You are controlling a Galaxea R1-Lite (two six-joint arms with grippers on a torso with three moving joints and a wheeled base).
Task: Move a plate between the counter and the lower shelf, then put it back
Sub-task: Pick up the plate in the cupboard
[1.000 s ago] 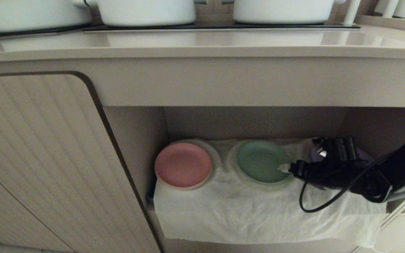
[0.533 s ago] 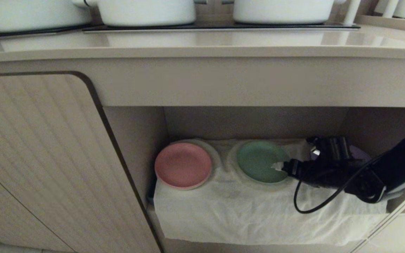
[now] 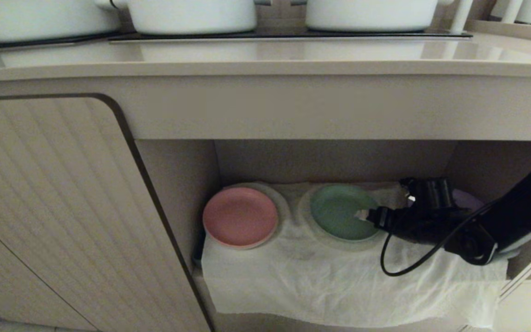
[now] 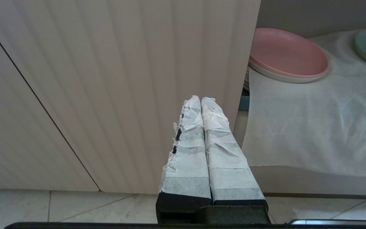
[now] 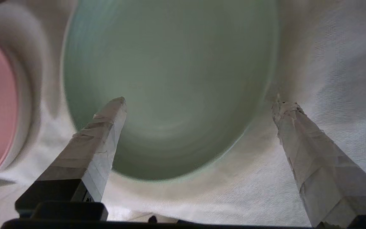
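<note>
A: Where are we? The plate (image 3: 339, 211) lies on the lower shelf (image 3: 339, 276), centre-right of the head frame, on the white cloth just right of the pink plate (image 3: 240, 216).

B: We judge this the approach to pick it up. Our right gripper (image 3: 376, 210) stands wide, one finger over the plate's right edge, nothing held. Next we need the rim between the fingers (image 5: 106, 127), then a close.

A: Since a second ago?

B: The gripper has crept left toward the plate. Our left gripper (image 4: 201, 100) is pressed shut beside the cabinet door (image 4: 106, 79).
</note>
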